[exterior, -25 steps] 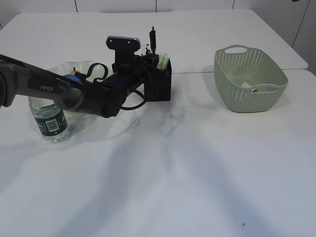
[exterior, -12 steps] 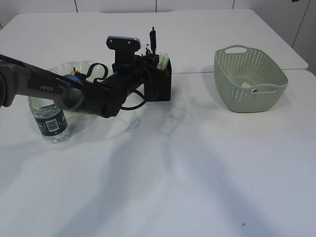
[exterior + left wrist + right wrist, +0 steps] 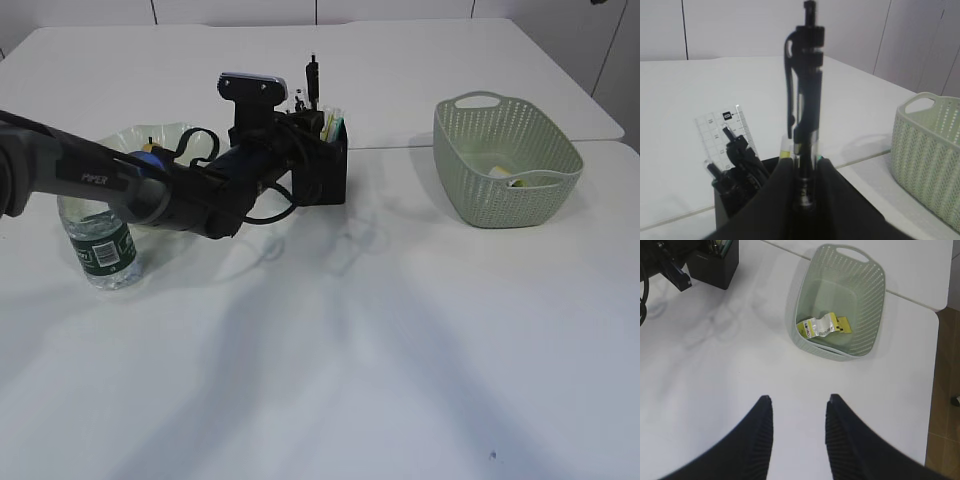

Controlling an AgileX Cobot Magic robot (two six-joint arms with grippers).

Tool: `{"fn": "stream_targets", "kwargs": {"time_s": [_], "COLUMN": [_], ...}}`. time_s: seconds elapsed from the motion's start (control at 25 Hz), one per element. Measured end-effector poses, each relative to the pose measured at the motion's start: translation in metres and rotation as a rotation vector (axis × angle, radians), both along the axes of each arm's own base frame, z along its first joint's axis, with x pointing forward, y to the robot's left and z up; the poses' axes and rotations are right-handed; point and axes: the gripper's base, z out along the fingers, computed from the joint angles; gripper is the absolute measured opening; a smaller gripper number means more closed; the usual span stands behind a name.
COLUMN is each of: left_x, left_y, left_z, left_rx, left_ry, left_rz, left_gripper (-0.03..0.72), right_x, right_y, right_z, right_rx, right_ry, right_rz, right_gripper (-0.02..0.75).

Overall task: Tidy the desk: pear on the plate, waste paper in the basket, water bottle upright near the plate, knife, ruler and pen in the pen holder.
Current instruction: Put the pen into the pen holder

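We see the left gripper (image 3: 802, 185) closed on a black pen (image 3: 805, 100), its two dark fingers (image 3: 777, 200) pinching the lower barrel while the clip end stands upright above the black pen holder (image 3: 322, 165). In the left wrist view the clear ruler (image 3: 725, 131) leans inside the holder to the left of the pen, beside some dark items we cannot identify, with a sliver of yellow just behind the pen. From the exterior view the left arm (image 3: 130, 185) stretches in from the left edge across the white desk (image 3: 350, 350), its wrist camera just left of the holder.

The water bottle (image 3: 100, 240) stands upright at the near left, just in front of the pale green plate (image 3: 150, 135), which the arm largely hides; we cannot tell whether the pear sits on it.

The sage green basket (image 3: 505, 160) rests well to the right of the holder, near the seam in the desk. The right wrist view looks down into it and shows crumpled yellow and white waste paper (image 3: 822, 326) lying on its floor. The right gripper (image 3: 797, 412) hovers above bare tabletop on the near side of the basket, its jaws parted with nothing between them
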Motion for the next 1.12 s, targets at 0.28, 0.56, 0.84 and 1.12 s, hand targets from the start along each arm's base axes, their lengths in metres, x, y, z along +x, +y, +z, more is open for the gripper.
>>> {"fn": "stream_targets", "kwargs": {"time_s": [0.28,0.56,0.84,1.12], "left_x": [-0.0003,-0.0004,-0.0005,-0.0005], "left_y": [-0.0007,-0.0009,-0.0010,-0.0010], "left_z": [0.0000,0.0000,0.0000,-0.0001], "left_rx": [0.008,0.011,0.012,0.002], "left_ry": [-0.004,-0.006,-0.006,0.000], "left_rz": [-0.008,-0.011,-0.012,-0.012], "left_gripper": [0.080,0.087,0.097,0.187], "right_x": [0.0000,0.0000,0.0000,0.0000], "right_y": [0.0000,0.0000,0.0000,0.0000], "right_z": [0.0000,0.0000,0.0000,0.0000], "right_rx": [0.000,0.000,0.000,0.000], "right_ry": [0.000,0.000,0.000,0.000], "right_rz": [0.000,0.000,0.000,0.000], "right_gripper": [0.297,0.297,0.297,0.297]}}
